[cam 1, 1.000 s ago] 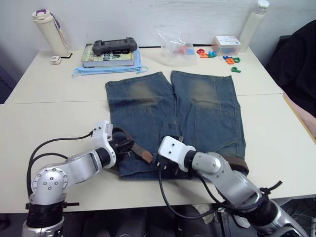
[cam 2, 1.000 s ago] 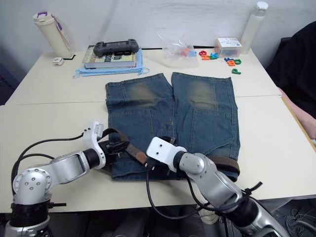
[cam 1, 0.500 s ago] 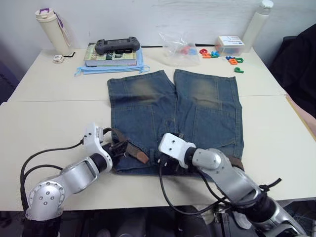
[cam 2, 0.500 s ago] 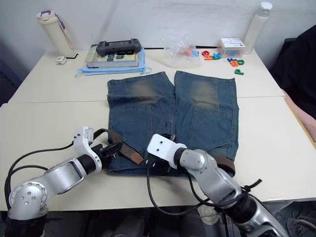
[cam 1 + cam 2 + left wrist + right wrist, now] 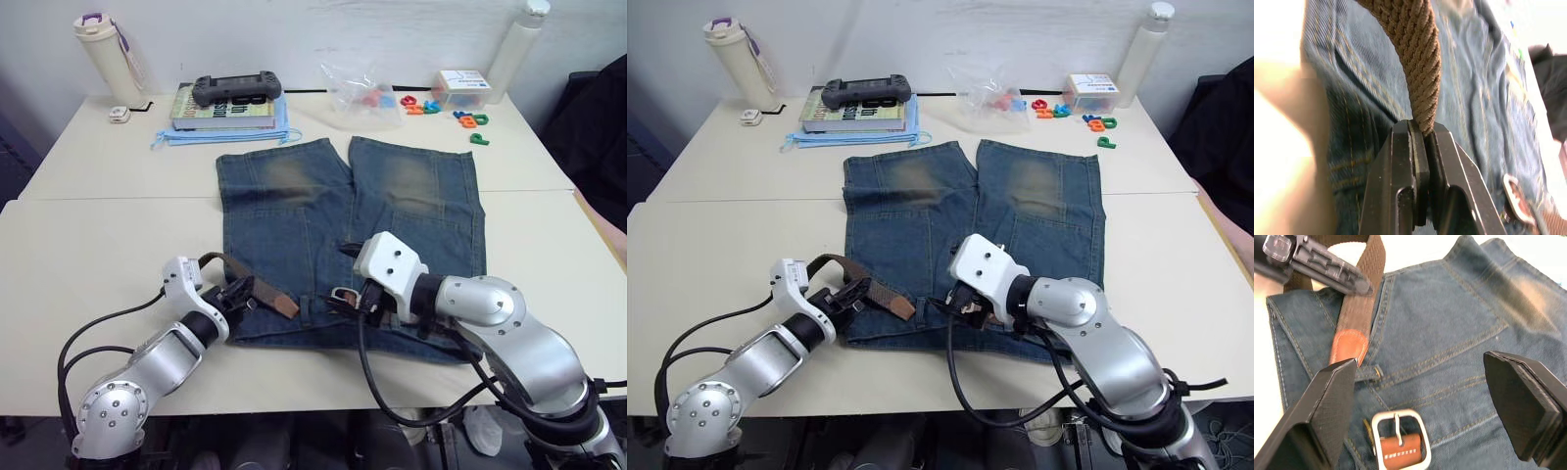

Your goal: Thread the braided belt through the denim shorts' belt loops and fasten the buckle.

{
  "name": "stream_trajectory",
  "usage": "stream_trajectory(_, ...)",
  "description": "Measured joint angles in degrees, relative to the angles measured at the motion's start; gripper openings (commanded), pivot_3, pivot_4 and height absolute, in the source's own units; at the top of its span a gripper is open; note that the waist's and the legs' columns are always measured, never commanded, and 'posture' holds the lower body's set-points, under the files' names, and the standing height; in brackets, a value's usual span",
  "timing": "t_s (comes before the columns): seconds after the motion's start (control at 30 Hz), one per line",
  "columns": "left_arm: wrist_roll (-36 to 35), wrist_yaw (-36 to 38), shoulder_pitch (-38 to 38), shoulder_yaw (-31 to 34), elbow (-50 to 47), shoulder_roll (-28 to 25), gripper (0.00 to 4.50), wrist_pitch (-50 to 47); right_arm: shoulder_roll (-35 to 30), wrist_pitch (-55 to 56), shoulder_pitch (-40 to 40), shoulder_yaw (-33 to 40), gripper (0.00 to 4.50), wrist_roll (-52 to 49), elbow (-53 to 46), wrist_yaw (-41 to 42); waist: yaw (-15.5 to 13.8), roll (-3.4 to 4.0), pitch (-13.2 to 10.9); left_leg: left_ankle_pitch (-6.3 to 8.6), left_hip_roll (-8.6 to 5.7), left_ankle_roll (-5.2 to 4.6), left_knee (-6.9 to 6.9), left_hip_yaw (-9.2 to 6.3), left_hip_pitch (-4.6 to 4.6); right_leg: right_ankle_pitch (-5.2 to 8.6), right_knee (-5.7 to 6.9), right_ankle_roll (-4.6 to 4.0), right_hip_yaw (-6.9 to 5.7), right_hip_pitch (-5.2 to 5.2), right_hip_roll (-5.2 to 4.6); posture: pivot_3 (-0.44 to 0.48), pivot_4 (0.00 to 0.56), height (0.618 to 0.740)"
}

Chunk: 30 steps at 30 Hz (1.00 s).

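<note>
Braided belt [image 5: 257,290]: woven brown strap, limp, grippy, tan leather tip; lies over the denim shorts' [image 5: 392,215] near waistband. Your left gripper [image 5: 1422,139] is clamped on it; hold close behind the stiffer tip. Buckle [image 5: 1399,440]: flat silver frame, rigid, rests mid-waistband below your right gripper [image 5: 1422,396], fingers spread wide.

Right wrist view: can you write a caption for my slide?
Open right gripper hovering over the silver buckle on the denim shorts, near the braided belt tip.
</note>
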State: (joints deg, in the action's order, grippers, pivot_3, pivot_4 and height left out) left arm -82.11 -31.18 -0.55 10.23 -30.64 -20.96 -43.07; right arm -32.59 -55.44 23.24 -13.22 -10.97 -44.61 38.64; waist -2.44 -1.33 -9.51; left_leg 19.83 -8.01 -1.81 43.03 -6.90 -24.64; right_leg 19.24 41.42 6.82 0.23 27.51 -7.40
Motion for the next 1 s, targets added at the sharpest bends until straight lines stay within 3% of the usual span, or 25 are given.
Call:
stream_trajectory(0.3, 2.7, -0.6, -2.9, -2.7, -2.3, 0.6, 0.00, -0.1, -1.2, -0.1, 0.2, 2.1, 4.38, -2.5, 0.0, -0.5, -0.7, 0.01, 0.0, 0.03, 0.00, -0.03, -0.01, 0.00, -0.05, -0.02, -0.09, 0.04, 0.00, 0.01, 0.00, 0.000, 0.150, 0.659)
stream_trajectory(0.67, 8.5, -1.8, -3.9, -6.4, -2.3, 11.3, 0.00, 4.0, -3.7, -2.0, -0.2, 2.6, 4.38, -6.5, -0.4, -0.6, -1.4, 0.04, -0.1, 0.04, -0.01, -0.11, 0.00, -0.02, -0.27, -0.14, -0.40, 0.25, -0.06, 0.05, -0.01, 0.000, 0.150, 0.659)
stream_trajectory(1.0, 10.2, -1.0, -4.4, -8.7, -2.2, 13.8, 0.00, 3.3, -5.2, -2.3, -0.2, 3.9, 4.38, -8.6, -0.4, -1.4, -2.1, 0.05, -0.1, 0.07, -0.03, -0.20, 0.00, -0.03, -0.40, -0.18, -0.55, 0.32, -0.08, 0.09, -0.01, 0.000, 0.150, 0.659)
